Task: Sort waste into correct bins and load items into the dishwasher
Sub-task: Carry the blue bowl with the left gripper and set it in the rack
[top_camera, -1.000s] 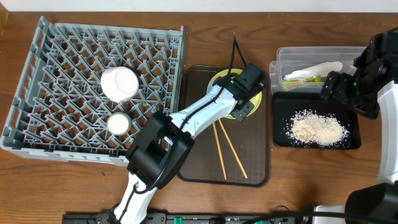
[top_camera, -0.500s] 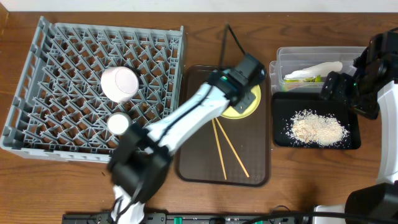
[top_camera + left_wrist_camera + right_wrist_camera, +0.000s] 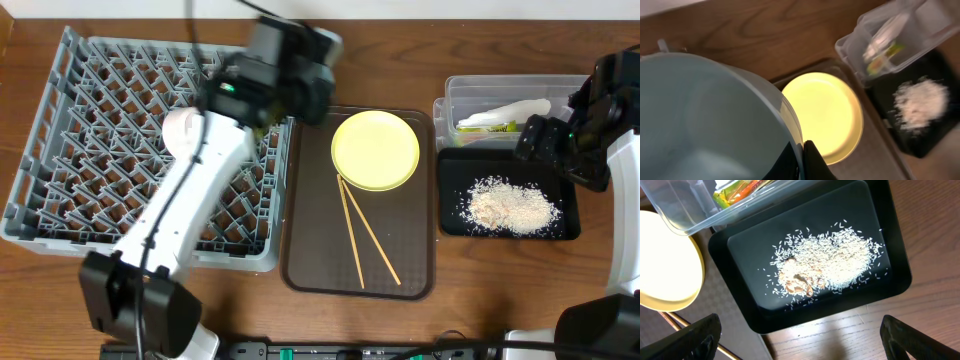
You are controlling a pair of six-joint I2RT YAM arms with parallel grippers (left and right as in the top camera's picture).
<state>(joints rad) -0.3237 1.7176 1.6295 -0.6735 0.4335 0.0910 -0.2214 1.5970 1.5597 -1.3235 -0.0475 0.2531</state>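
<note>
Light blue bowl (image 3: 705, 115) is clamped at its rim by the left gripper (image 3: 801, 157), held above the right edge of the grey dish rack (image 3: 60, 150) near the counter's rear edge. Yellow plate (image 3: 375, 150) and two chopsticks (image 3: 365, 235) lie on the brown tray (image 3: 310, 250). Right gripper (image 3: 800, 342), jaws wide apart, hovers over the black tray (image 3: 890, 245) of rice crumbs (image 3: 830, 260), toward the counter's right edge.

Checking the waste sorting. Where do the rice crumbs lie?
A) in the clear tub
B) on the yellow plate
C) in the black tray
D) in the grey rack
C: the right wrist view shows the rice crumbs heaped on the floor of the black tray.
</note>
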